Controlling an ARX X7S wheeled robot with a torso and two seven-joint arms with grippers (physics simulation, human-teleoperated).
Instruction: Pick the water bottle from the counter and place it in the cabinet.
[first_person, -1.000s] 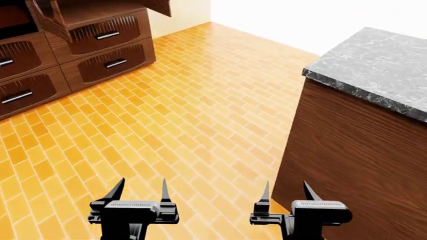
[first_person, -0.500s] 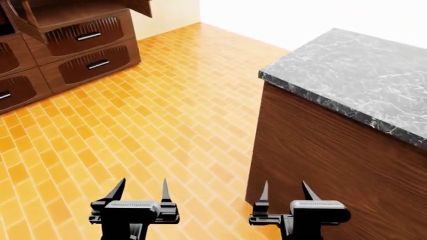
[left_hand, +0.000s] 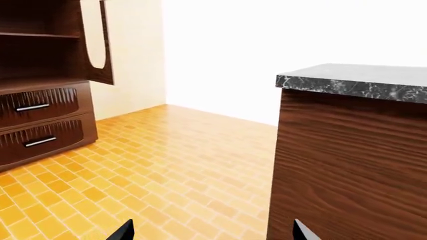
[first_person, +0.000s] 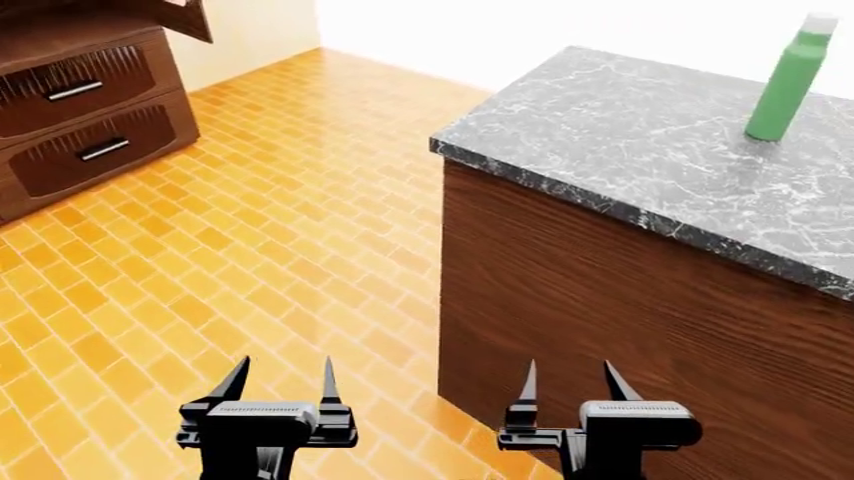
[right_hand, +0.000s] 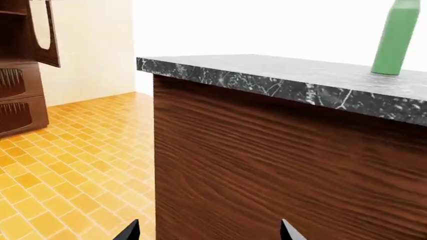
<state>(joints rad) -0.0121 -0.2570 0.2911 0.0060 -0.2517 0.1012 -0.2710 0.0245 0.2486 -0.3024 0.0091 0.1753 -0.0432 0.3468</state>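
A: What's the room like?

B: An orange brick-pattern floor runs from the cabinet at the far left to the table on the right, a dark grey veined marble slab on a brown wood-panelled base. White wall behind.

A: And the water bottle?

B: Upright on the marble, toward the far right of the slab, green with a white cap. The right wrist view shows it standing back from the near edge.

A: Where are the jaws relative to it?

B: Both are low and near, over the floor. The left gripper hangs in front of bare tiles with its 2 jaws spread apart. The right gripper sits just before the table's wooden front, jaws likewise spread and holding nothing. The bottle is well apart from both, farther off and to the right, and higher than the fingertips.

A: The cabinet?

B: 2 drawers with silver bar handles show; the left wrist view adds a shelf above them.
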